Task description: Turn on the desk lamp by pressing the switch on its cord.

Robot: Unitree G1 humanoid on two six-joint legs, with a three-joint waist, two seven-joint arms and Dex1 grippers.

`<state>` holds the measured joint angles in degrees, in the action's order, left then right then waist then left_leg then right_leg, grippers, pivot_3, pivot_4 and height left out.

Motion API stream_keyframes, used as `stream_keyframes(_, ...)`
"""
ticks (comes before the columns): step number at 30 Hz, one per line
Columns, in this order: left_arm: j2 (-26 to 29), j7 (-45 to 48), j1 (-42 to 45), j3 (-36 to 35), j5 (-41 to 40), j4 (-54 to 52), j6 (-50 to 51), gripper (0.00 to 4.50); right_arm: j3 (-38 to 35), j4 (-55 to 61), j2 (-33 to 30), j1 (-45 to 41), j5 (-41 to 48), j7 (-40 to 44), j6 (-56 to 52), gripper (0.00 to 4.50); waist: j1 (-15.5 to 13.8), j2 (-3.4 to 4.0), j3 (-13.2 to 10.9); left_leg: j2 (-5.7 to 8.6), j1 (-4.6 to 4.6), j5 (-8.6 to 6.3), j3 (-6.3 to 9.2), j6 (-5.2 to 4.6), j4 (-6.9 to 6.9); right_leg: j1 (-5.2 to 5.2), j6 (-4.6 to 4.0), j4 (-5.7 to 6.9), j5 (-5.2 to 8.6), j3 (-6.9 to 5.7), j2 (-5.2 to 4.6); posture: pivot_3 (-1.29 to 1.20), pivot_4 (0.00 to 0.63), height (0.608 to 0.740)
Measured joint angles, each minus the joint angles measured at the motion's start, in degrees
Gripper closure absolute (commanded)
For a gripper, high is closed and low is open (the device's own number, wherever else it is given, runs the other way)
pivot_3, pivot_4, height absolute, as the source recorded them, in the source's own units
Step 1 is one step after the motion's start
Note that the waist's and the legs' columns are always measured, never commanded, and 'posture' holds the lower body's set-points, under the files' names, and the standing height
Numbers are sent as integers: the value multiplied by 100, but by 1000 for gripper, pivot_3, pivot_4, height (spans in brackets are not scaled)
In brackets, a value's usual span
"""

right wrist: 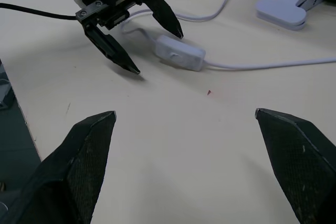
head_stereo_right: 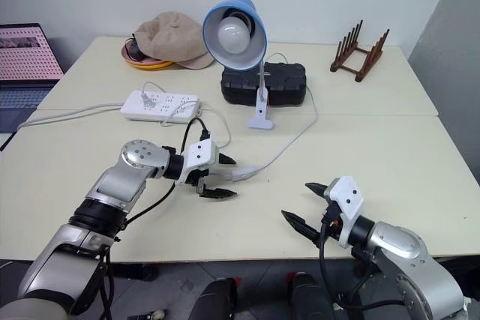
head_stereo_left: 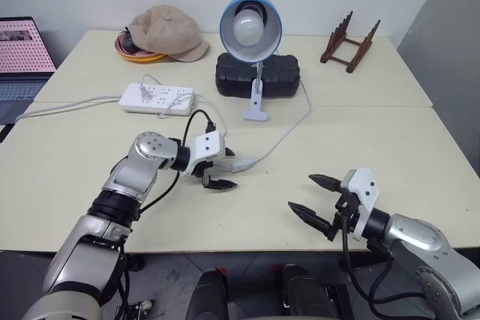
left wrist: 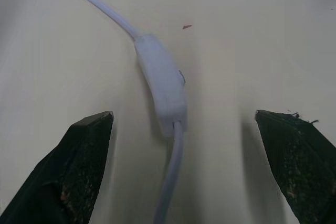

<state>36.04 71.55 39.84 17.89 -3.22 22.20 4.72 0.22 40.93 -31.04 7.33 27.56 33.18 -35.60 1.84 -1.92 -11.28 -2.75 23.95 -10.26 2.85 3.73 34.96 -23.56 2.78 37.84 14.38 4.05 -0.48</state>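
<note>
The desk lamp (head_stereo_left: pixel 250 24), with a light-blue shade and white bulb, stands on its white clip base (head_stereo_left: pixel 255 114) at the table's far middle. Its thin white cord (head_stereo_left: pixel 289 131) runs forward to the small white switch (head_stereo_left: pixel 241 162), which lies flat on the table. My left gripper (head_stereo_left: pixel 225 170) is open and points at the switch from the left, one finger on each side of its near end, not touching it. In the left wrist view the switch (left wrist: pixel 161 85) lies between the two fingertips (left wrist: pixel 86 156). My right gripper (head_stereo_left: pixel 301 192) hangs open at the front right, empty, facing the switch (right wrist: pixel 181 53).
A white power strip (head_stereo_left: pixel 157 99) lies behind my left arm. A black case (head_stereo_left: pixel 257 74) sits behind the lamp, with a tan hat (head_stereo_left: pixel 169 31) on a bowl at back left and a wooden rack (head_stereo_left: pixel 349 43) at back right. A laptop (head_stereo_left: pixel 22 58) is far left.
</note>
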Motion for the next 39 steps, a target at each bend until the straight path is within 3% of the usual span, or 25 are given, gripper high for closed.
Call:
stream_keyframes(3,-38,-32,167,3,165,383,-379,0,11,54,3,71,-43,-104,1,39,5,0,0,0,-3,0,-1,0,1,1,0,1,0,2,0,0,150,740)
stream_keyframes(6,-107,21,172,3,208,638,-545,474,13,83,2,117,-51,-170,2,0,1,0,0,0,-1,0,0,0,1,1,0,2,0,1,0,0,150,740)
stream_keyframes(21,-384,52,324,-1,306,982,-661,3902,9,157,2,240,-37,-289,10,0,0,0,0,0,-2,0,1,0,2,2,1,6,0,1,1,0,150,740)
stream_keyframes(22,-378,63,324,0,310,982,-660,4092,9,157,2,239,-33,-290,9,0,0,0,0,0,-2,0,1,0,2,2,1,6,0,1,1,0,150,740)
stream_keyframes(25,-372,104,324,-19,290,974,-571,4111,7,157,11,235,9,-309,2,0,0,0,0,0,-2,0,1,0,2,2,1,7,0,1,1,0,150,740)
stream_keyframes(32,-468,323,344,-521,-651,368,1787,4111,-219,112,718,79,762,-689,-318,0,8,0,0,-1,-1,0,6,0,4,2,1,13,0,-2,2,0,150,740)
stream_keyframes(36,-868,182,510,-1427,-2487,-536,5026,4111,-761,-378,1592,-256,3011,-1474,-978,0,14,0,0,-3,1,1,17,-1,9,6,1,16,0,-10,4,0,150,740)
stream_keyframes(39,-1063,-181,595,-1968,-3228,-1016,6131,4111,-803,-640,1608,-408,4218,-1726,-1258,0,38,0,0,-3,-3,1,16,-1,9,8,2,15,-1,-7,3,0,150,740)
